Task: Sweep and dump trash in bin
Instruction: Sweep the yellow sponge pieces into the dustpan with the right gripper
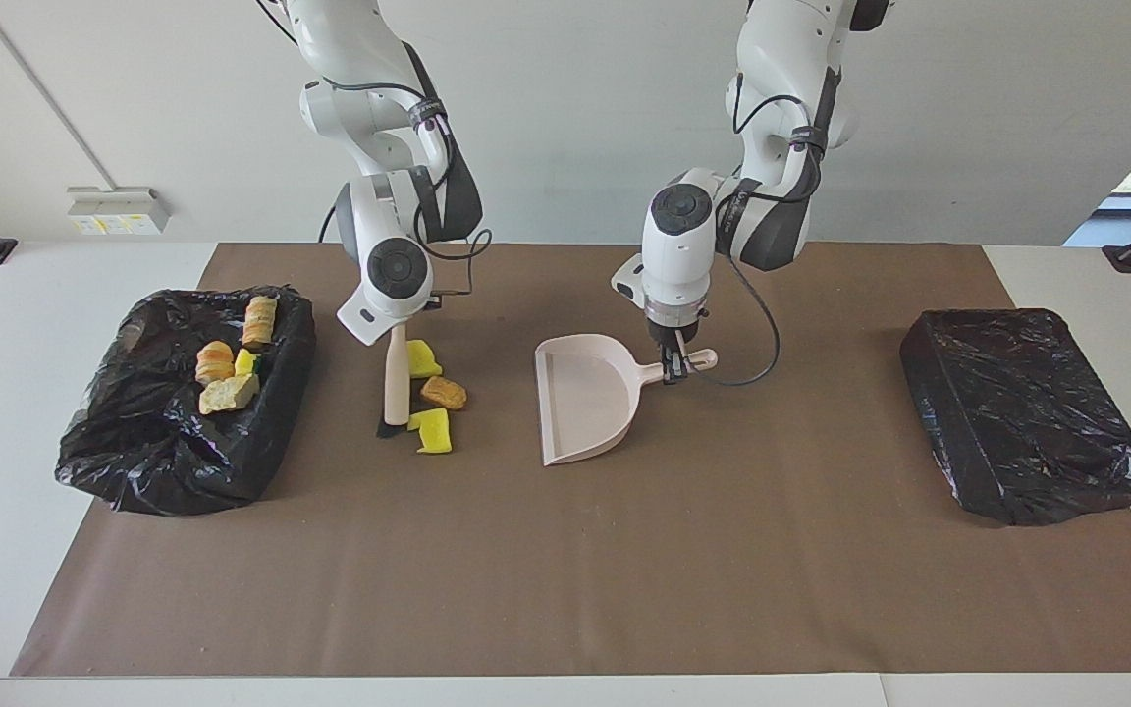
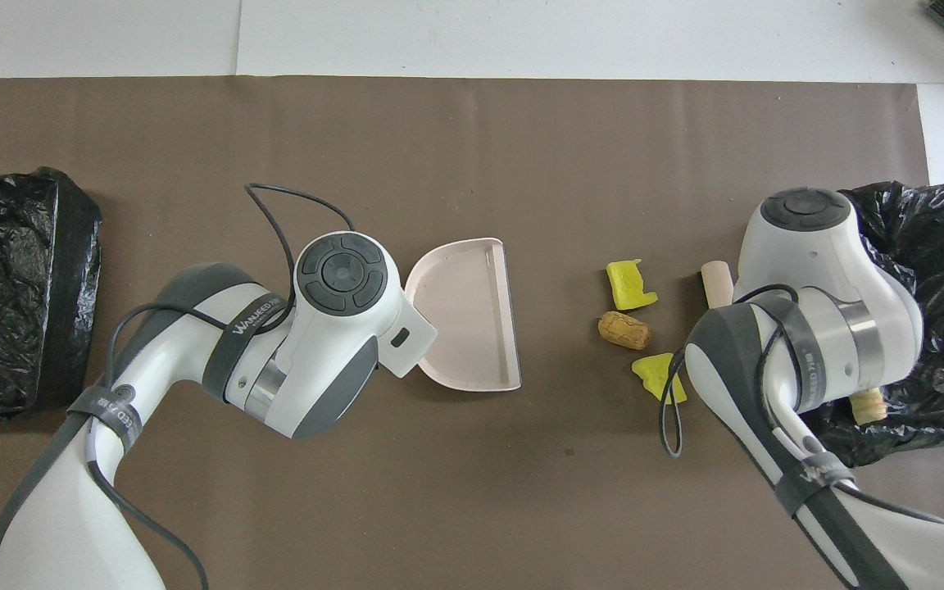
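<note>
On the brown mat (image 1: 565, 550), my right gripper (image 1: 397, 329) is clamped on the brush (image 1: 395, 378), whose bristles touch down just beside three loose trash chunks (image 1: 443, 393). In the overhead view those chunks sit at three o'clock from the dustpan (image 2: 468, 315). My left gripper (image 1: 675, 365) pinches the dustpan's handle, its open mouth facing the chunks. Four more chunks (image 1: 227, 363) lie in the open black-lined bin (image 1: 173, 452) at the right arm's end. A second black-wrapped bin (image 1: 1022, 412) sits at the left arm's end.
</note>
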### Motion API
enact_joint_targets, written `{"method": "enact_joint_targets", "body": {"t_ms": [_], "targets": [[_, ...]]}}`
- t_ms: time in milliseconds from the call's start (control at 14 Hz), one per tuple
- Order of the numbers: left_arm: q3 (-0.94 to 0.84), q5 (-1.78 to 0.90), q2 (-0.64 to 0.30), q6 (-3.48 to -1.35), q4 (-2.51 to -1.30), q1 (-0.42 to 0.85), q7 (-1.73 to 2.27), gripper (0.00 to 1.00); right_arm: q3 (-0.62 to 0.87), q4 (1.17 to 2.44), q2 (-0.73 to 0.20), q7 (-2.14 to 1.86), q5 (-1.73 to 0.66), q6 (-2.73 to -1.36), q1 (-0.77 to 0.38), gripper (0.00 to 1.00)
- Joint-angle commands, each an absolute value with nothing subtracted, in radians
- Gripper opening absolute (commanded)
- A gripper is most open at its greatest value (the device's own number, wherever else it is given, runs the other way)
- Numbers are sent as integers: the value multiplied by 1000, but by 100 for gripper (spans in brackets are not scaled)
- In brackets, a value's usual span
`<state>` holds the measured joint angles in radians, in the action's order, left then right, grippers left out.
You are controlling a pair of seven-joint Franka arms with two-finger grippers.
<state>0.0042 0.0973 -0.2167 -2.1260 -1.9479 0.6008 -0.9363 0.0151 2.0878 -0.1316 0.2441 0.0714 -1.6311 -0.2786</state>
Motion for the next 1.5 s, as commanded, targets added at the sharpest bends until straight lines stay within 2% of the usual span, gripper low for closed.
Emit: {"method": "enact_joint_targets", "body": {"t_ms": [0,215,502,717,932,1075,1290,1433], "targets": [[14,115,-169,-2158,-2022,623,-939,0,20,2102,-133,226,5,-1687,-316,0],[14,117,-167,-2160,-2023,621,-896,0,20,2099,-156,111,-203,-1772,-348,0],[14,115,-167,-2166,-2025,615,-896,0,21,2079,-156,59,-410,-1776,-412,0],[12,115,-167,-2171,-2028,607,-894,0,18,2014,-160,-44,-514,-1773,-393,0],[11,114,-166,-2169,-2031,603,-821,0,3,1941,-132,-57,-477,-1682,-325,0],[11,114,-161,-2169,-2037,603,-795,0,2,1861,-135,-54,-347,-1579,-279,0],[11,112,-161,-2166,-2037,600,-792,0,5,1876,-153,-64,-114,-1635,-278,0],[12,112,-161,-2161,-2037,601,-787,0,5,1872,-219,-66,-20,-1715,-285,0]]}}
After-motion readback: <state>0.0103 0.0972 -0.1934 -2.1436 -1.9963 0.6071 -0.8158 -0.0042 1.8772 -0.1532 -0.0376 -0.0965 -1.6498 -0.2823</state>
